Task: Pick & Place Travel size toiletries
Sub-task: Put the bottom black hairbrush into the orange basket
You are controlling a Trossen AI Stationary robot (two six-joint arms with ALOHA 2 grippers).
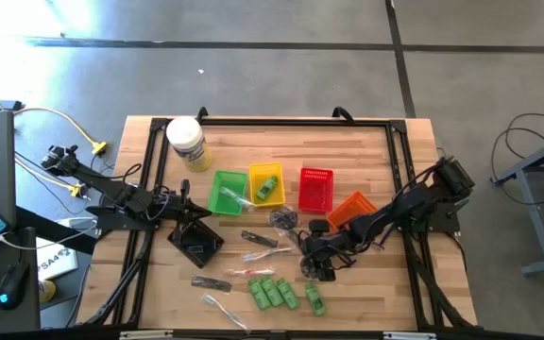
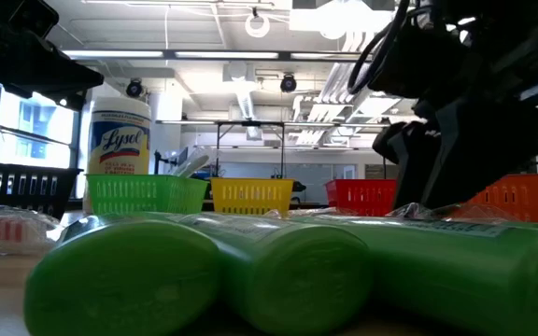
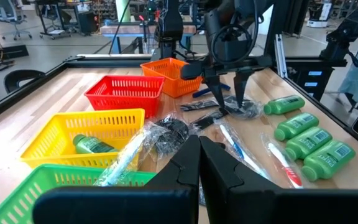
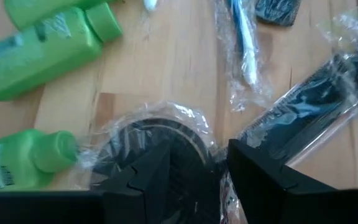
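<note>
Right gripper (image 4: pixel 194 165) is hovering low over the table (image 1: pixel 366 151), jaws part-open and straddling a clear-wrapped dark round piece (image 4: pixel 157 134), not yet gripped. Advice: centre on the disc, not loose wrap. Left gripper (image 3: pixel 199 158) is waiting, jaws shut, empty.

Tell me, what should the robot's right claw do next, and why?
Probably finish closing on the clear-wrapped dark round piece. The right gripper is down over it on the table, one finger on each side with a gap showing, so it has not clearly gripped yet. The left gripper waits shut near the green basket.
</note>
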